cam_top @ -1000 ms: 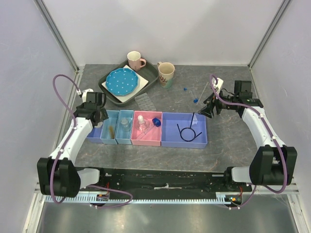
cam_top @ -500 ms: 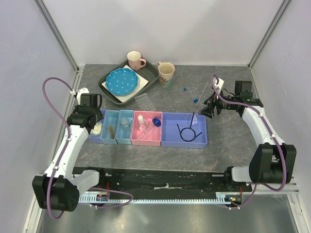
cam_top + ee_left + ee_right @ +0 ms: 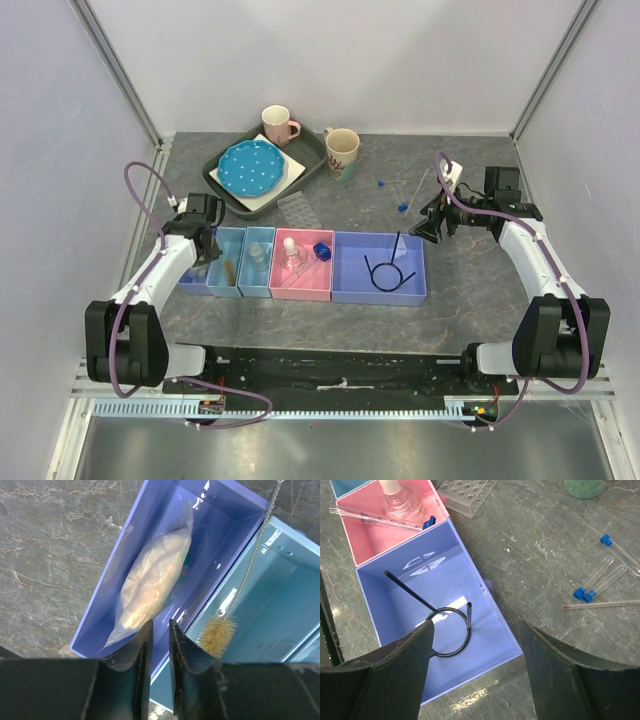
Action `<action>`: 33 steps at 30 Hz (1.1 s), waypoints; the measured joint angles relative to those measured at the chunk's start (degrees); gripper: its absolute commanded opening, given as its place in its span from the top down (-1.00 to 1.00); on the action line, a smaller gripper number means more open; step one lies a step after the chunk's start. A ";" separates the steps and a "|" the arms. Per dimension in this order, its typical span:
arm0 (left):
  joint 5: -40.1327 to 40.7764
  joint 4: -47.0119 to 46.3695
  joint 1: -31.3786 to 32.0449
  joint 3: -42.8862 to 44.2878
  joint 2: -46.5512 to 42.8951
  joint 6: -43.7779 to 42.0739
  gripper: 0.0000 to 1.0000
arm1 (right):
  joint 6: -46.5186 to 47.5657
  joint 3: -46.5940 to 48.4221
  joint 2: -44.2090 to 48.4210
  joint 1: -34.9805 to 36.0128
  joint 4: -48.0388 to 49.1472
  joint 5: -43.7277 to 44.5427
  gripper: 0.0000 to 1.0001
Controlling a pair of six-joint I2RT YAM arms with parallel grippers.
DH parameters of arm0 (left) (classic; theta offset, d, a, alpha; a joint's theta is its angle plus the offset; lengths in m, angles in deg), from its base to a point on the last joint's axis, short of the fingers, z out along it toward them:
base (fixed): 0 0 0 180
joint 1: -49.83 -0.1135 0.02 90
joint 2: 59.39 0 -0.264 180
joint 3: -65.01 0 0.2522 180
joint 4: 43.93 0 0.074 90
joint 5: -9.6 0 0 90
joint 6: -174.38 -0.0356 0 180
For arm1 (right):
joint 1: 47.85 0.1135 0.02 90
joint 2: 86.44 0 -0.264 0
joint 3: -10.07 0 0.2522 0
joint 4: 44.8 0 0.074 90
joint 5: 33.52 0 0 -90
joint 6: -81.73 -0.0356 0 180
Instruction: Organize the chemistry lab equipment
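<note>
Jaws of the left gripper (image 3: 158, 630) are almost pressed together, with only a narrow slit and nothing between them. They hang over the clear packet (image 3: 152, 580), which lies in the small purple bin (image 3: 215, 530). The right gripper (image 3: 476, 627) has its jaws spread wide and empty, above the large purple bin (image 3: 390, 605). The blue-capped tubes (image 3: 597, 575) lie loose on the counter (image 3: 545, 540) near that bin, two of them side by side, and a thin stick (image 3: 605, 604) is just beside these. I judge that the tubes are light, stiff and smooth. Being round, they can roll or slip, and they may be fragile. It seems best to take one tube across the middle of its barrel and to close gently.
</note>
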 measured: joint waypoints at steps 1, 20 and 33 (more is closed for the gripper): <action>-0.26 -0.02 0.00 0.00 -0.09 0.09 0.50 | 0.00 0.00 0.00 -0.02 0.00 0.02 -0.54; -26.49 -5.97 -0.26 0.44 -25.55 -3.98 -0.89 | -2.14 5.73 0.02 -0.22 -1.07 8.66 -0.96; -40.39 -13.44 -0.26 -6.01 -37.09 -9.66 -0.96 | -20.46 15.52 0.11 -0.24 6.23 14.43 -0.96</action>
